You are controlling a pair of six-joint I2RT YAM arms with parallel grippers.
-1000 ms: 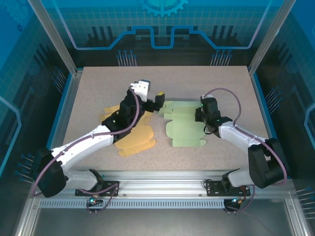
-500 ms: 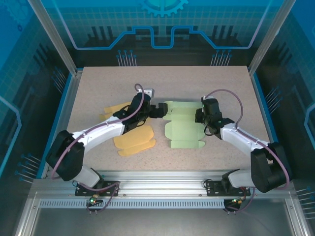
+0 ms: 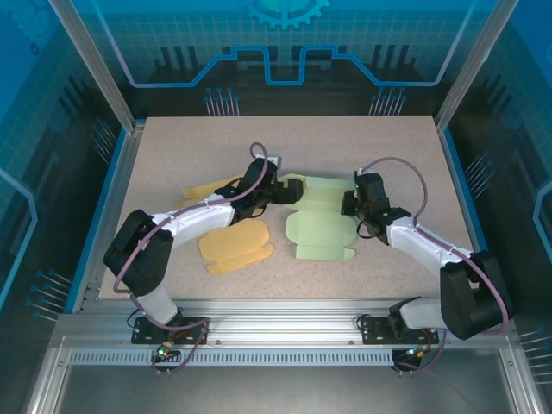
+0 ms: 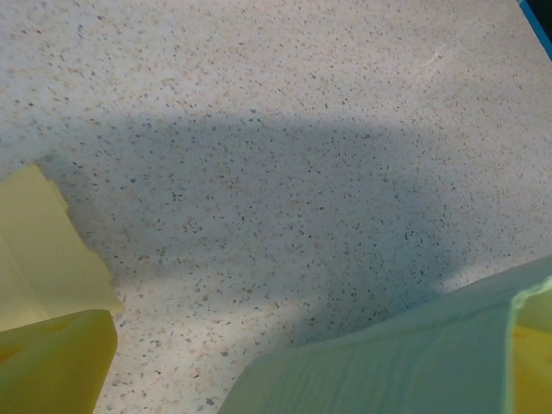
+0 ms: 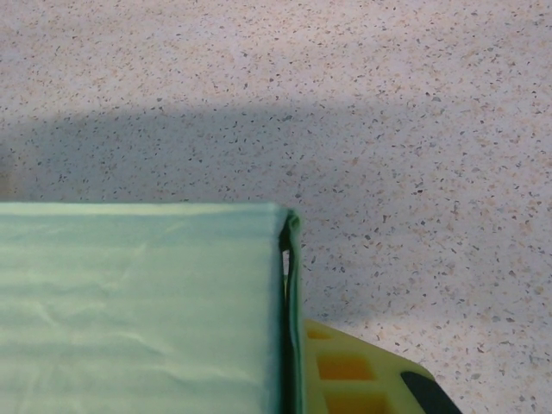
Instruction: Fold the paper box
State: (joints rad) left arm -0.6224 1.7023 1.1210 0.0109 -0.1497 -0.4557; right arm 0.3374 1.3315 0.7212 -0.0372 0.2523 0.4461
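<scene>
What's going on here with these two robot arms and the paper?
A green sheet lies on the table, only partly folded into a box. The right gripper is shut on its right edge; the left gripper is open at its left edge. A yellow sheet lies further left.

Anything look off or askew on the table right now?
Nothing torn or spilled. The green box blank lies slightly skewed to the table edges, with the right gripper shut on its right edge and the left gripper open at its left edge. One oddity: a yellow blank sprawls beside it, partly under the left arm.
</scene>
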